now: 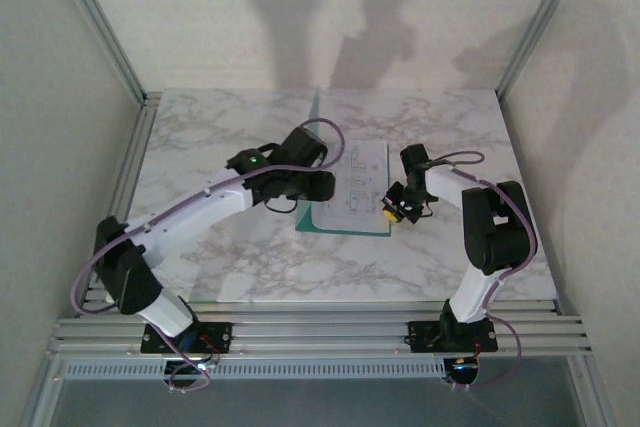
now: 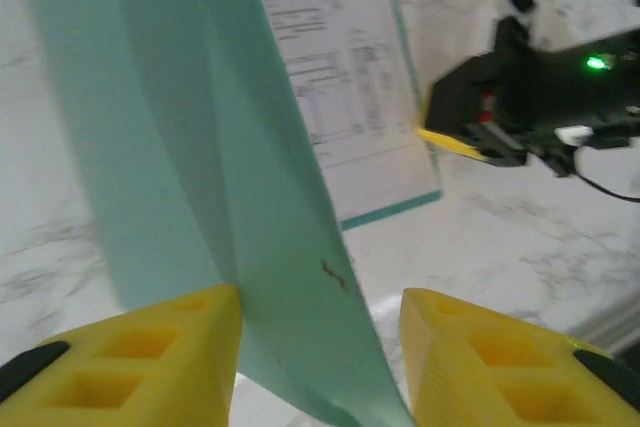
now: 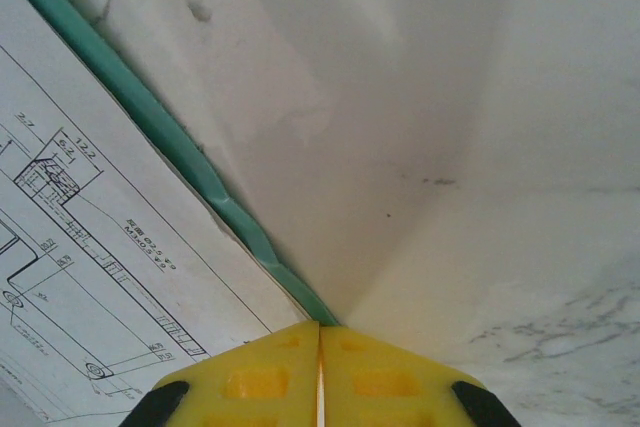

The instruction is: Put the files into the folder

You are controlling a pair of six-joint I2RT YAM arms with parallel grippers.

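The folder lies open near the middle of the marble table, between the two arms. Printed sheets are laid on its flat half, and a thin green margin is left showing along the near and right edges. Its cover is raised on the left side and stands steeply tilted, not flat.

The left claw is placed around the free edge of this raised cover. Its yellow fingers are held well apart, and the green card passes between them. The card is touched by the left finger, while a gap is seen between the card and the right finger over most of its height.

The right claw is set at the folder's right edge, close to the near right corner. Its fingers are brought together, with only a hairline seam between them. In the right wrist view the green edge runs down to the fingertips. Whether the card is pinched there or only touched cannot be told. A sheet printed with line drawings and small lettering lies just beside those tips.
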